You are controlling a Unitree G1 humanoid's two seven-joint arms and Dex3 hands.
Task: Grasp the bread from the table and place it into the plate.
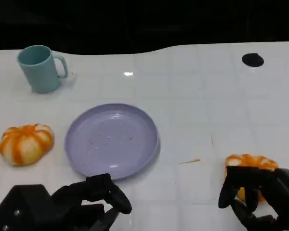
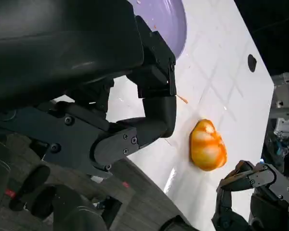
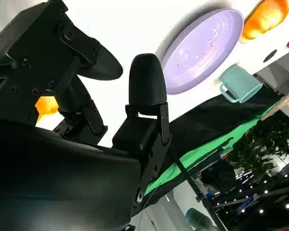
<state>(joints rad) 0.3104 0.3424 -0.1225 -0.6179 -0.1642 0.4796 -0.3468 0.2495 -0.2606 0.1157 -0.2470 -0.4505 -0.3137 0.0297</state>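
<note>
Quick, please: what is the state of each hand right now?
Left hand: shut, holding nothing, near the plate.
Right hand: fingers near the right bread, not holding it.

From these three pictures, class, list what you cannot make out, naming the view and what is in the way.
- Head view: the near side of the bread by the right hand is covered by its fingers; whether they touch it cannot be told.
- Head view: the left hand is cut off by the lower edge.
- Right wrist view: that bread shows as an orange sliver behind the hand.
- Left wrist view: the plate is mostly hidden by the hand.
</note>
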